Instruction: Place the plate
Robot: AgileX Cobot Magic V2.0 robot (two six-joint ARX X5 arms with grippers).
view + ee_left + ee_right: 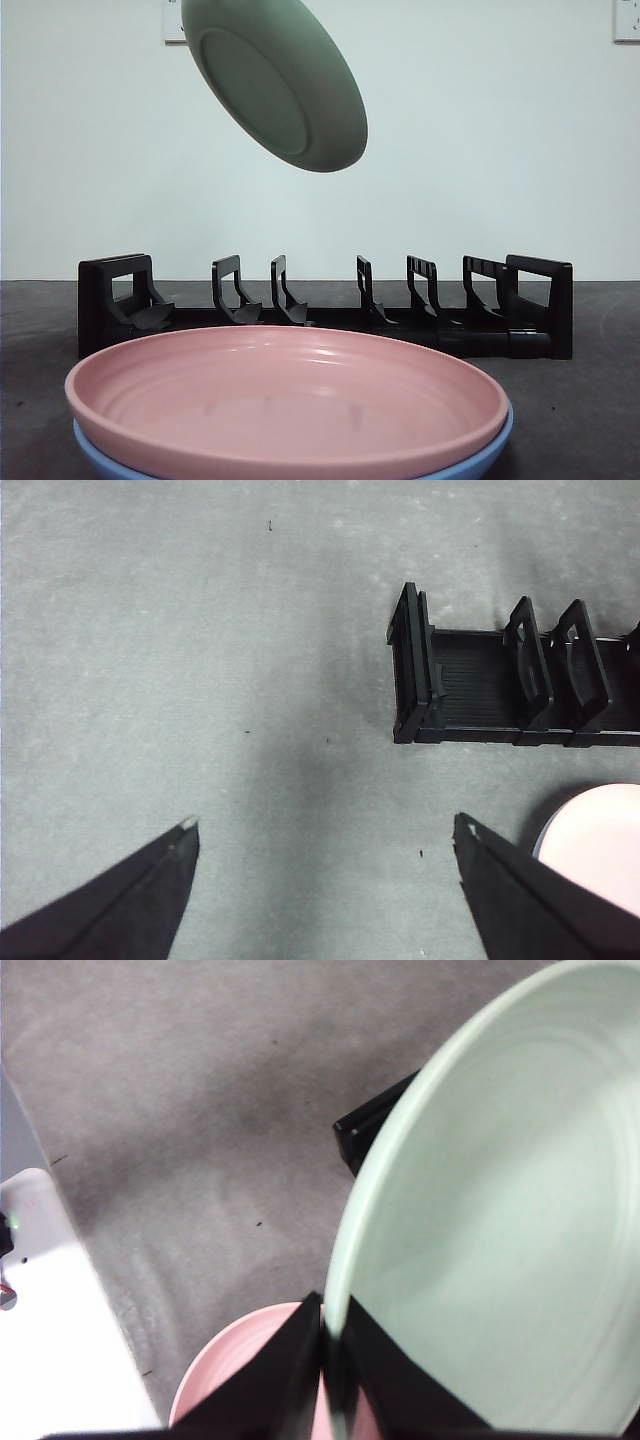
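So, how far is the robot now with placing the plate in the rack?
Done: the right gripper is shut on the rim of the green plate and holds it tilted in the air above the black rack. Left: lowering it into a slot; all slots look empty. The pink plate rests on the blue plate in front. The left gripper waits open.
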